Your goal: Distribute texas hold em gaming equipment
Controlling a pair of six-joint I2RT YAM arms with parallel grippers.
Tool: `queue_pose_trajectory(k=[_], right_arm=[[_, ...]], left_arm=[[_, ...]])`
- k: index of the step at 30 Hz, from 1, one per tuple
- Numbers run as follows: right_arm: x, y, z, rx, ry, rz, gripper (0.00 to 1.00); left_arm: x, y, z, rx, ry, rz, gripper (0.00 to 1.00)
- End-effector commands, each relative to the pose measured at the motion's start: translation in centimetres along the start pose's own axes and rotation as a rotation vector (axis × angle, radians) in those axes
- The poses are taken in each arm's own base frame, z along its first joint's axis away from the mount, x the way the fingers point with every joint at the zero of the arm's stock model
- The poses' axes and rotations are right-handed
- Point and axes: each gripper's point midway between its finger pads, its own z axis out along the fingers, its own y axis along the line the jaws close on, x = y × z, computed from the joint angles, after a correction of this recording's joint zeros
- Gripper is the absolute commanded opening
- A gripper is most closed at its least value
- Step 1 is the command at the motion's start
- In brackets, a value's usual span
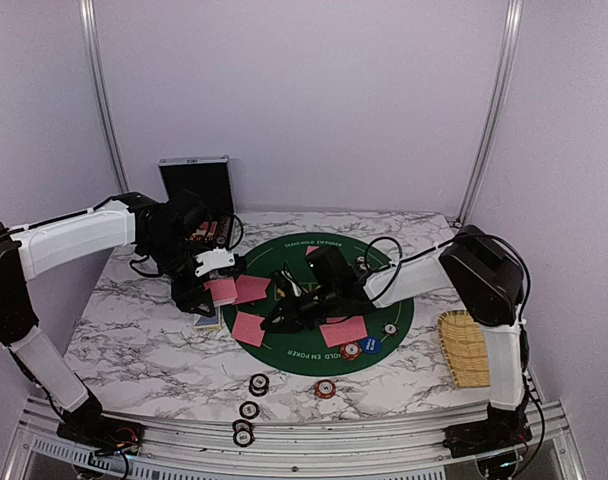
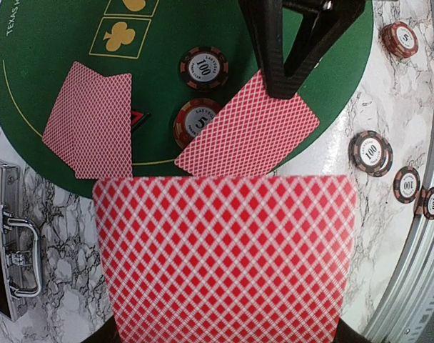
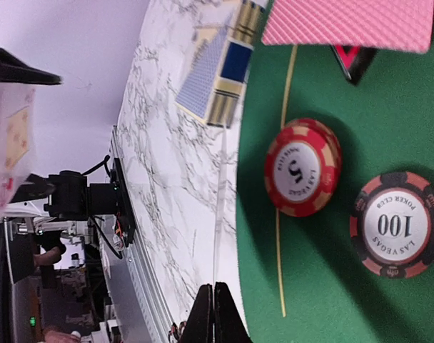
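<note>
Firmly pinched in my left gripper (image 1: pixel 216 282) is a deck of cards. Its red lattice back fills the lower half of the left wrist view, and the jaws are held fairly wide by it. It hangs just off the 9 o'clock edge of the green mat (image 2: pixel 53 43).

On the mat at 9 o'clock lie the paired cards (image 2: pixel 92 128), face down and overlapping, with the triangular marker (image 2: pixel 136 118) peeking from under their edge. At 8 o'clock my right gripper holds the single card (image 2: pixel 249 136) above the mat, partly hiding the 5 chip (image 2: pixel 192 118) from the left wrist view. The 100 chip (image 2: pixel 203 68) sits just beside that one.

My right gripper (image 3: pixel 213 300) is at the single card's edge with its fingers pressed together and the card, seen edge-on, between them.

At 5 o'clock on the mat is another card (image 1: pixel 344 331). The orange disc (image 1: pixel 351 350) and blue disc (image 1: pixel 370 344) sit side by side at the rim just beyond it.

Several loose chips (image 1: pixel 258 384) are scattered on the marble table (image 1: pixel 134 340) toward 6 and 7 o'clock, near my bases. A blue card box (image 3: pixel 217 68) lies on the marble beside the mat's 8 o'clock rim. The black case (image 1: pixel 195 185) stands open at 11 o'clock, and the bamboo tray (image 1: pixel 464 348) lies at the 4 o'clock edge.
</note>
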Motion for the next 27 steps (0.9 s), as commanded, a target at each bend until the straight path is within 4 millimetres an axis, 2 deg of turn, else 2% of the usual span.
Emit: queue_pose_trajectory(k=[1, 5, 9, 14, 17, 21, 27], right_arm=[[-1.7, 3.4, -4.0, 0.099, -0.032, -0.159, 0.0], [-2.3, 2.5, -7.9, 0.312, -0.021, -0.217, 0.0], [-4.3, 1.1, -11.8, 0.558, -0.061, -0.293, 0.0], [-6.9, -1.8, -15.6, 0.896, -0.096, -0.36, 0.0], [-8.3, -3.2, -17.1, 1.073, -0.116, -0.405, 0.0], [-9.3, -4.8, -17.0, 1.254, -0.092, -0.486, 0.0], [-9.5, -6.5, -14.9, 1.46, -0.017, -0.613, 0.0]], left_arm=[[0.3, -0.6, -1.1, -0.001, -0.01, 0.003, 0.0], [0.3, -0.6, -1.3, -0.003, -0.013, 0.001, 0.0], [0.4, -0.7, -1.3, -0.005, -0.013, 0.0, 0.0], [0.4, -0.7, -1.5, -0.009, -0.016, 0.0, 0.0], [0.5, -0.8, -1.6, -0.012, -0.015, -0.002, 0.0], [0.8, -0.9, -1.7, -0.017, -0.011, 0.001, 0.0], [1.0, -0.9, -1.9, -0.022, -0.012, -0.002, 0.0]])
